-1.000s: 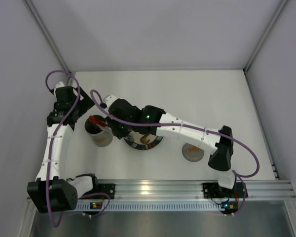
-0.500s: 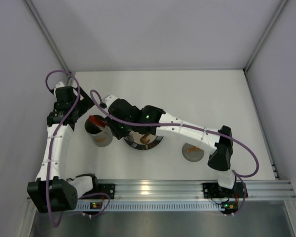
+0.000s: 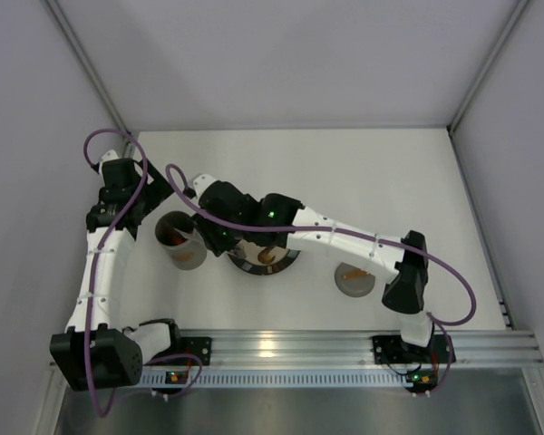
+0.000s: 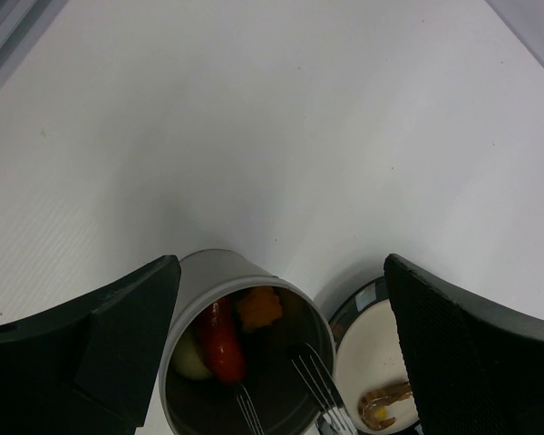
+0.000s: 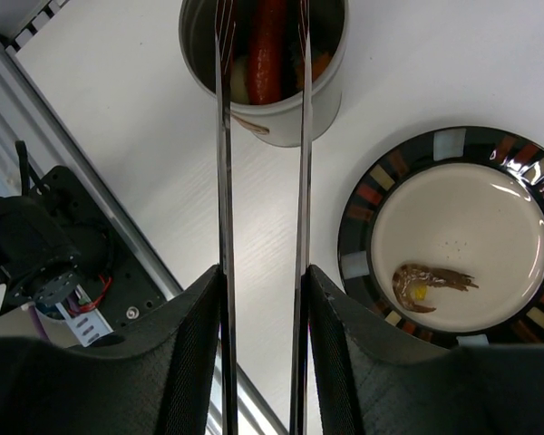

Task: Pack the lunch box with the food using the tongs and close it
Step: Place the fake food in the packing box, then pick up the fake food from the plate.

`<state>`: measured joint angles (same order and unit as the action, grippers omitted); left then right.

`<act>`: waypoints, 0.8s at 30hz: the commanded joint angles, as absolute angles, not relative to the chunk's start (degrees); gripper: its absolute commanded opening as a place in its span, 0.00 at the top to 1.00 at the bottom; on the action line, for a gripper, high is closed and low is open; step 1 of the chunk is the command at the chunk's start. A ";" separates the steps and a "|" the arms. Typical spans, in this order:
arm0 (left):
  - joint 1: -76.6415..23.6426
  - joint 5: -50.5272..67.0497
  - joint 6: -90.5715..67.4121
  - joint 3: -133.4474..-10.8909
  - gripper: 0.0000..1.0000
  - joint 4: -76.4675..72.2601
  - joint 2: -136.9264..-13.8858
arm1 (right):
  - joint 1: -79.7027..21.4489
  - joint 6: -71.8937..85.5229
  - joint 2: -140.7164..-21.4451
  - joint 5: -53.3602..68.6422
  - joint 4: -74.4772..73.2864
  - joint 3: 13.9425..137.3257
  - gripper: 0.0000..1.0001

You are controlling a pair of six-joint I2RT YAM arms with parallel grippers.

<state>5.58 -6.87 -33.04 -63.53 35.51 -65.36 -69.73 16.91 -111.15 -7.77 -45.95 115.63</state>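
Tongs (image 5: 222, 181) over lunch box (image 5: 281, 122) mouth (sausage (image 5: 266, 50) btwn arms).

The top view sits high above the near edge and looks steeply down at a slant on the whole bench (image 3: 363, 172), with the arm bases at the bottom. The left wrist view looks steeply down from close by, framed by the left hand (image 4: 279, 272). The right wrist view looks down along the tongs (image 5: 301, 181) from the right hand (image 5: 263, 272). All 3 views share the lunch box (image 5: 281, 122) and the plate (image 5: 363, 227).
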 commanded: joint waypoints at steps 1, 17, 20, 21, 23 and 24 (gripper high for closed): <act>5.98 -7.29 -32.61 -64.07 0.01 32.52 -64.07 | -70.93 16.08 -106.71 -10.36 -44.82 118.30 0.60; 6.06 -6.77 -32.78 -63.98 0.01 32.17 -64.16 | -70.49 26.27 -82.19 -24.87 -45.17 83.95 0.57; 5.98 -6.50 -32.87 -63.90 0.01 32.17 -64.16 | -70.49 28.38 -81.04 -26.54 -46.14 79.99 0.57; 5.98 -6.50 -32.87 -63.90 0.01 32.17 -64.25 | -70.49 28.91 -80.77 -26.72 -46.23 79.20 0.56; 5.98 -6.50 -32.70 -63.81 0.01 32.08 -64.25 | -70.31 30.05 -80.42 -26.54 -45.79 76.47 0.56; 5.98 -6.59 -32.70 -63.81 0.01 32.17 -64.16 | -70.31 30.49 -80.33 -26.19 -45.53 75.86 0.56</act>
<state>5.58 -6.83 -33.04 -63.53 35.51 -65.36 -69.76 27.24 -82.54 -23.86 -46.26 76.84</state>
